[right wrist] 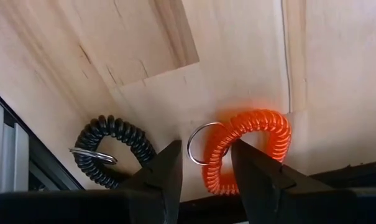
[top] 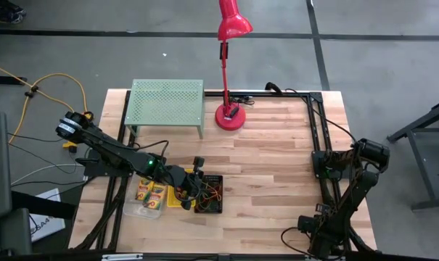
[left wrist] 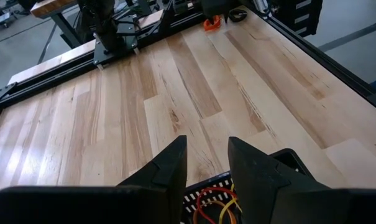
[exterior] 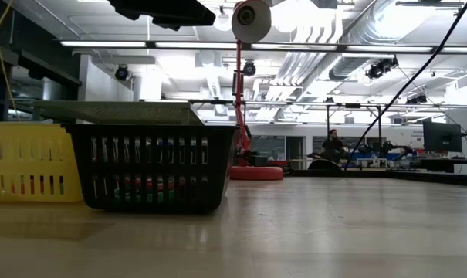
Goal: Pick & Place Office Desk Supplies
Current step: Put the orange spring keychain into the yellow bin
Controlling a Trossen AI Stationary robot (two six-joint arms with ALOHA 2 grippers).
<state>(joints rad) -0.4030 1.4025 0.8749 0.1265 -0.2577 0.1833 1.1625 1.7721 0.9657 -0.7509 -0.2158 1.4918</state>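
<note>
High view: left end effector (top: 198,174) over black mesh bin (top: 209,194), fingers apart, empty; crayon boxes (top: 152,193) in clear bin (top: 146,208); yellow bin (top: 177,199) between.
Low view: black mesh bin beside yellow bin on worktop (exterior: 333,232).
Right wrist view: right end effector (right wrist: 203,171) open above orange coil loop (right wrist: 247,146), black coil loop (right wrist: 110,149) beside.

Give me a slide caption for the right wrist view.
Right gripper with open jaws above an orange coiled loop beside a black coiled loop on the wooden table.
</note>
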